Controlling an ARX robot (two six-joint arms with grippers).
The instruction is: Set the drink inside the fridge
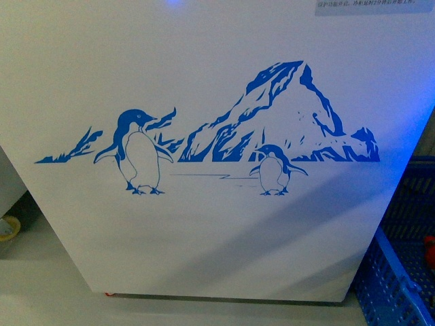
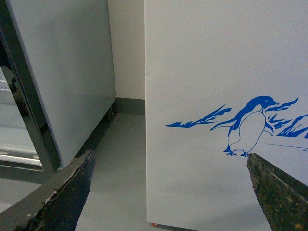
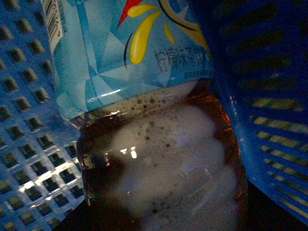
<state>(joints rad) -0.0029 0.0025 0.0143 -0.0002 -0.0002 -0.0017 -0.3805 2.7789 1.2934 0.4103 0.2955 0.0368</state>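
Observation:
The drink (image 3: 159, 144) fills the right wrist view: a clear bottle of foamy brown liquid with a light-blue label bearing yellow and red marks. My right gripper is shut on it, its dark fingertips showing at the bottom corners. The bottle sits inside a blue basket (image 3: 269, 96). The fridge (image 1: 217, 231) stands close in front of me, its white face carrying the blue penguin-and-mountain picture (image 1: 272, 122). My left gripper (image 2: 168, 192) is open and empty, facing the fridge's (image 2: 216, 72) corner, with dark fingers (image 2: 57, 197) spread wide. The lid is out of view.
The blue lattice basket (image 1: 397, 272) stands on the floor right of the fridge, with a small red spot (image 1: 429, 248) at its edge. A tall grey cabinet (image 2: 67, 72) stands left of the fridge, with a strip of grey floor (image 2: 120, 159) between them.

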